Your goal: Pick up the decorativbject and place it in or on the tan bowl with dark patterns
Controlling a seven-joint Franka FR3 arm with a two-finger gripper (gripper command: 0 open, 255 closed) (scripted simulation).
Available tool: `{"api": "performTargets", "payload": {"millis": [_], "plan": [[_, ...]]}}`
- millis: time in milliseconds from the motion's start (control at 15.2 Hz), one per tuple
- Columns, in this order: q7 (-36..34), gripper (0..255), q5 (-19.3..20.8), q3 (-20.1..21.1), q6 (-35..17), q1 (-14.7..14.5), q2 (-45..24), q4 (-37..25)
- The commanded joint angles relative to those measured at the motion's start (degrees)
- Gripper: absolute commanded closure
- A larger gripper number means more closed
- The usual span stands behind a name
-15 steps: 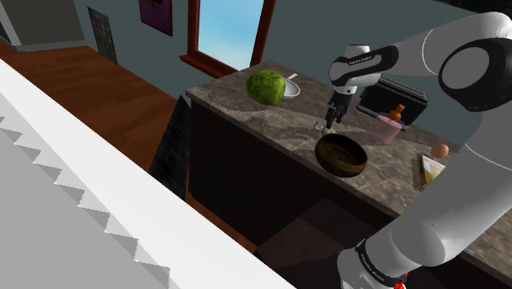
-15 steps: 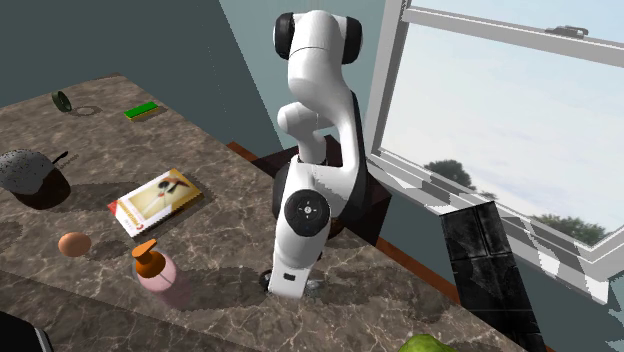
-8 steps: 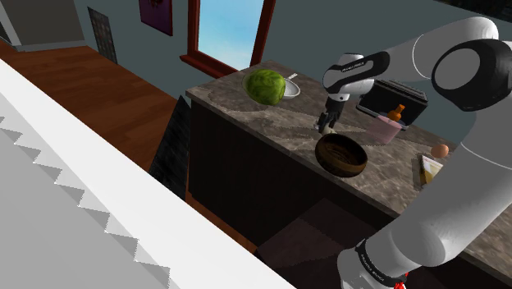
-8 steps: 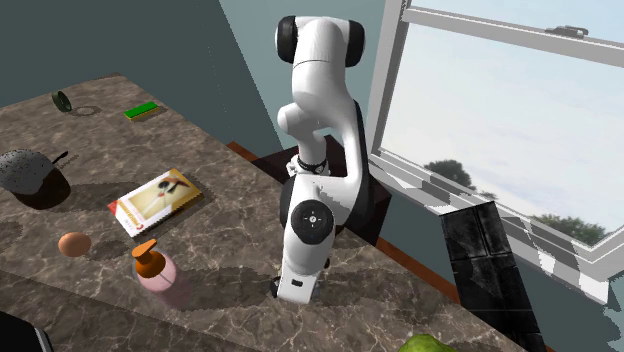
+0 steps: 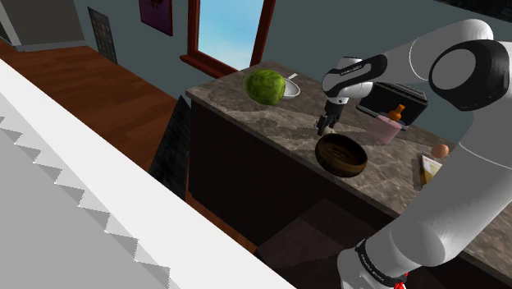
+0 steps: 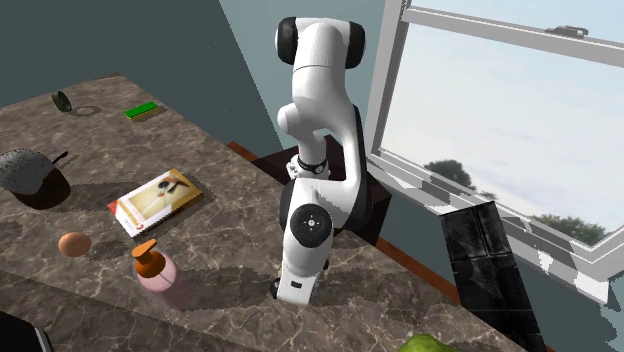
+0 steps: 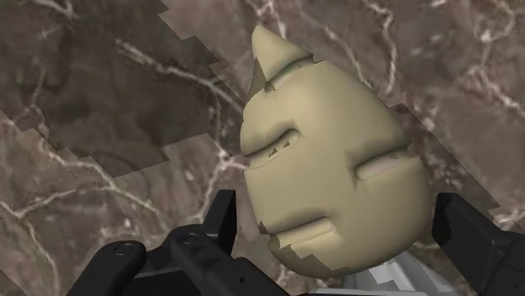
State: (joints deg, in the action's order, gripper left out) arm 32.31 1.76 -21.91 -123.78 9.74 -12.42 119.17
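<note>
— Tan, egg-shaped, one ornament [image 7: 324, 177]: where is it?
— Between the fingers [image 7: 225, 220] of the gripper [image 7: 338, 210], which stand open on both flanks, over the marble counter [image 5: 279, 119]. Its pointed tip faces away from the gripper, and three shallow grooves cross its face. It is just beside the bowl [image 5: 340, 168], on the side away from the counter's front edge. Whether it touches the stone I cannot tell.
— How many bowls?
— One dark brown bowl at the front edge. One small white dish [image 5: 292, 89] sits near the corner by the window [image 5: 234, 29], just beside one green ball [image 5: 264, 85].
— And the rest?
— One of each: a pink bottle [image 6: 155, 270] with an orange pump, an egg [image 6: 73, 243] just beside it, a book [image 6: 155, 200], a dark pot [image 6: 30, 178], and a green pad [image 6: 141, 111] near the counter's edge.
— Any writing?
— The book's cover carries a picture, but its print is too small to read.
</note>
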Motion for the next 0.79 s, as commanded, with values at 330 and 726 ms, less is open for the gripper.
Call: {"api": "performTargets", "payload": {"millis": [330,726], "plan": [[0.00,255,0.00,0.00,0.00,0.00,0.00,0.00],[0.00,255,-0.01,0.00,-0.01,0.00,-0.01,0.00]]}}
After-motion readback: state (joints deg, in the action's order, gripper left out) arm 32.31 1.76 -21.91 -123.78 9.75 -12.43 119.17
